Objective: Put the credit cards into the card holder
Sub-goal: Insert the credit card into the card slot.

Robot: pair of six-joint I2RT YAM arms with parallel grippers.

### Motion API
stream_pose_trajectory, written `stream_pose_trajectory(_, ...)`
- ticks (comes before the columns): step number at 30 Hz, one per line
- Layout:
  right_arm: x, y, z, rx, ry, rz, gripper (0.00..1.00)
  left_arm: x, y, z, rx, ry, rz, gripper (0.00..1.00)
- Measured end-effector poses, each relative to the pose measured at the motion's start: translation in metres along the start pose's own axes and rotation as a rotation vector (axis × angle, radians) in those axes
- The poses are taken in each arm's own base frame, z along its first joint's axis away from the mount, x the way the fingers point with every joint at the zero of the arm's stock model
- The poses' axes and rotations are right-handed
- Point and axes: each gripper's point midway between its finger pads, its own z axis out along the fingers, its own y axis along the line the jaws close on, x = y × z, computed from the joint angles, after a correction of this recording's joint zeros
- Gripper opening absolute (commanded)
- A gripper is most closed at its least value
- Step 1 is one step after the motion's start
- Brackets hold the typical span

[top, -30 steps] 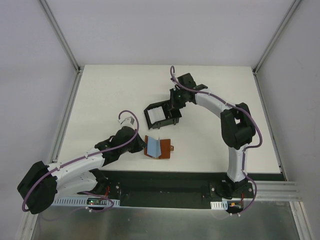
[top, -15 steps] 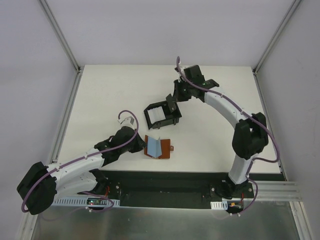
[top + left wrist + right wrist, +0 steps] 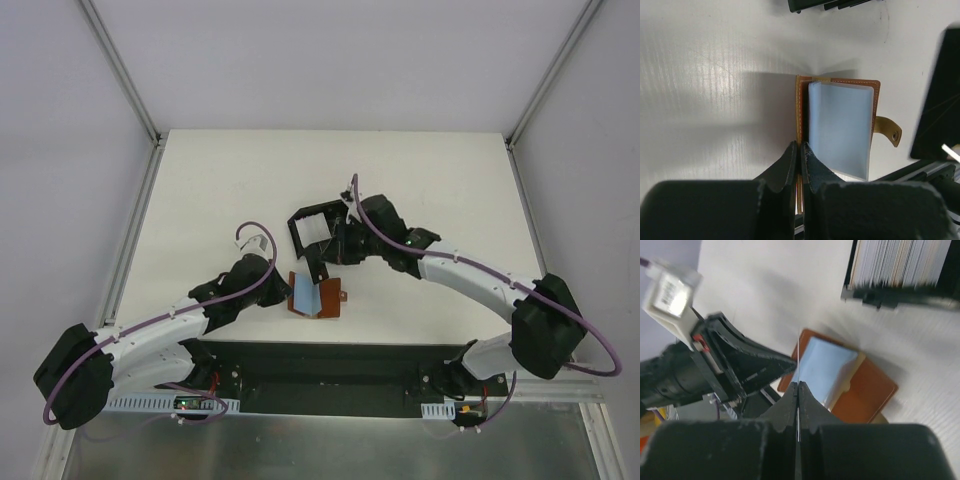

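Note:
A brown leather wallet lies open near the table's front, with its pale blue inner pages standing open. My left gripper is shut on the wallet's left cover and holds it upright. The black card holder stands just behind the wallet, with several cards standing on edge inside. My right gripper hovers over the wallet, close to the left fingers. It is shut on a credit card, seen edge-on as a thin white line sticking out past the tips.
The wallet's clasp strap sticks out on its right side. The black strip with the arm bases runs along the near edge. White table stretches left and behind the holder, bounded by metal rails.
My right arm went from the card holder to the back of the table, then swung forward over the wallet. The left arm and the wallet stayed still.

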Motion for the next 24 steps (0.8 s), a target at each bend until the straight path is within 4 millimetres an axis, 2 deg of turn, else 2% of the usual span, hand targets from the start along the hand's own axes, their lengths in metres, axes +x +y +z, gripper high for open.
stream_pose_trajectory(3,0.041,-0.004,0.008,0.023,0.078,0.044,0.00,0.002,0.003,0.000,-0.007,0.004,-0.007,0.00)
stream_pose_trajectory(6,0.061,-0.003,0.014,0.035,0.109,0.062,0.00,0.004,0.005,0.001,-0.011,0.006,-0.018,0.00)
stream_pose_trajectory(9,0.070,-0.001,0.020,0.028,0.108,0.072,0.01,0.005,0.006,0.001,-0.014,0.007,-0.027,0.00)
stream_pose_trajectory(14,0.086,-0.016,0.032,0.078,0.131,0.090,0.00,0.009,0.011,0.001,-0.022,0.012,-0.042,0.00)
stream_pose_trajectory(24,0.089,-0.039,0.033,0.185,0.116,0.083,0.01,0.008,0.010,-0.002,-0.009,0.004,-0.048,0.00)
